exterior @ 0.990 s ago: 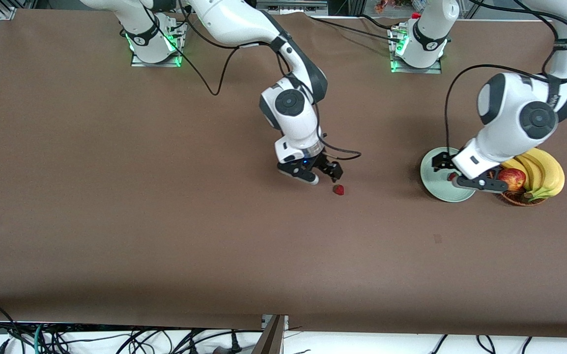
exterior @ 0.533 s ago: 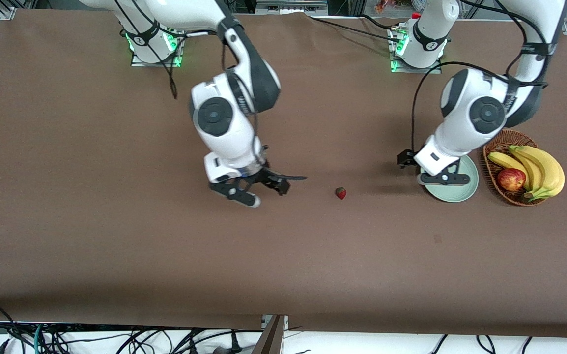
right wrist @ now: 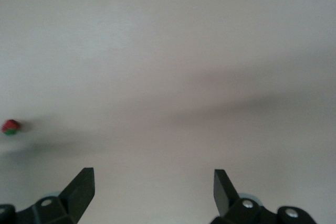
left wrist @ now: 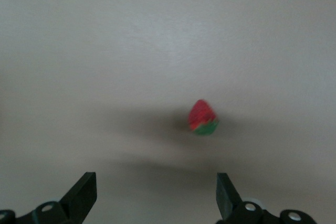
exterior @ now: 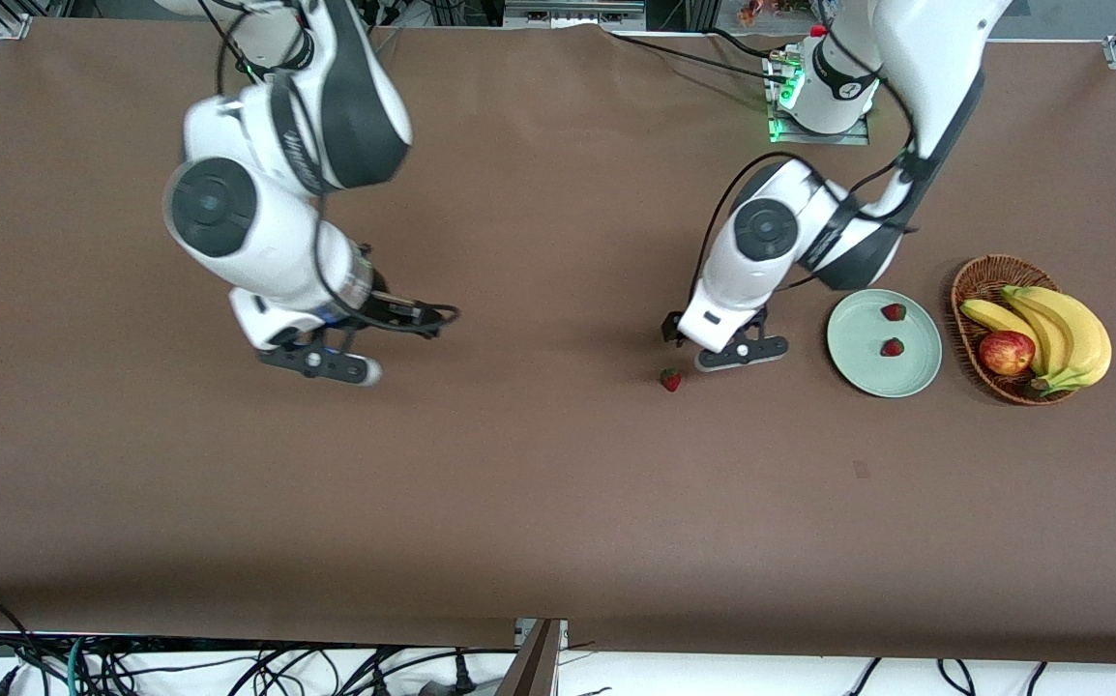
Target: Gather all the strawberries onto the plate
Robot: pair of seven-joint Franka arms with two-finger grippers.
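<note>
Readable text: none.
Labels, brands, numbers, signs: none legible anywhere in any view.
Right arm [exterior: 297,145]: dark band bearing pale marks, too blurred to read.
</note>
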